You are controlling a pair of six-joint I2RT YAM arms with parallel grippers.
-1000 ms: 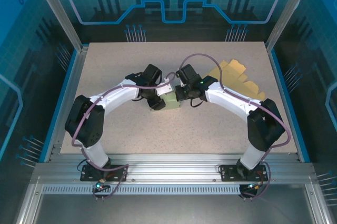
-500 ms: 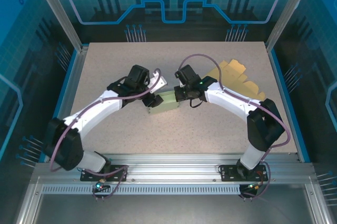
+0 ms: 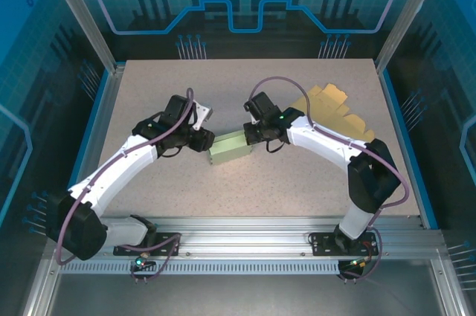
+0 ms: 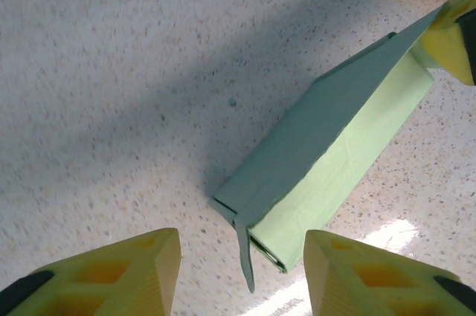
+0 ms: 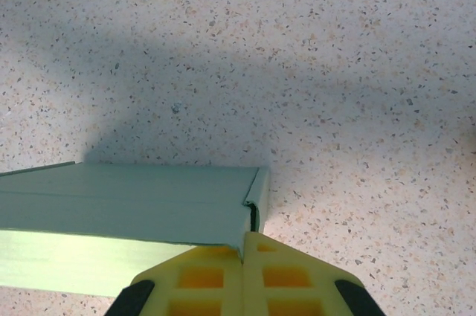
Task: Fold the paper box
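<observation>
The green box (image 3: 232,146) is held up above the middle of the table (image 3: 297,182), between the two arms. The right gripper (image 3: 251,134) has its fingers pressed together on the far end of the box, and I judge it is pinching the paper wall there. The left gripper (image 3: 202,140) is just beside the near end with its fingers apart and holds nothing. At this near end a small flap (image 4: 244,260) stands out loose and is not tucked. The risk is here. If the left gripper pushes in without catching the flap well, the flap can bend the wrong way or get crushed. The box is held only at one end, so a push can also turn it or pull the thin paper out of the pinch. Compared with one second ago, the left arm has drawn back to the left. It was close against the right gripper over the box, and now more of the box is uncovered.
</observation>
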